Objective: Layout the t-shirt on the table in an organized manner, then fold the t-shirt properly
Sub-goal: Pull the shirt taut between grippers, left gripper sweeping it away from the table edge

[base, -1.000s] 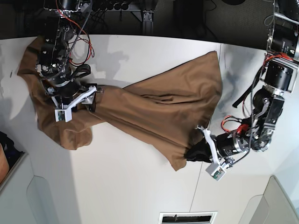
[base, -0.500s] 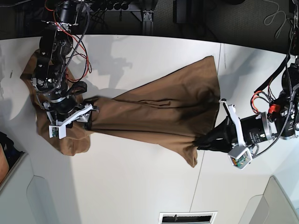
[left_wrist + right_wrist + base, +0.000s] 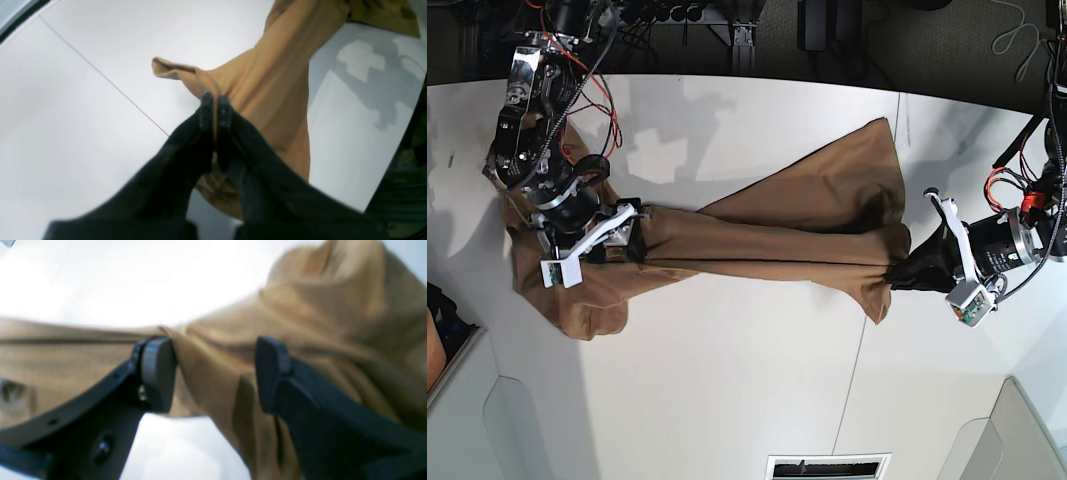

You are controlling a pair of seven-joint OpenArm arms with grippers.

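The tan t-shirt (image 3: 777,235) lies stretched in long twisted folds across the white table (image 3: 727,380). My left gripper (image 3: 895,275) is at the shirt's right end and is shut on a bunched corner of it. In the left wrist view the black fingertips (image 3: 206,100) pinch the fabric (image 3: 277,83) well above the table. My right gripper (image 3: 627,238) is at the shirt's left end. In the right wrist view its jaws (image 3: 213,373) stand apart with a fold of the shirt (image 3: 317,306) between the pads.
A thin dark seam (image 3: 852,390) crosses the table near my left gripper. The table's far edge runs along the top, with dark frames and cables behind it. A vent grille (image 3: 829,466) sits at the front edge. A dark object (image 3: 435,330) lies at the left edge.
My left gripper has pulled the shirt's corner to the right and up, drawing the shirt out longer and straighter. My right arm has shifted slightly up at the left end.
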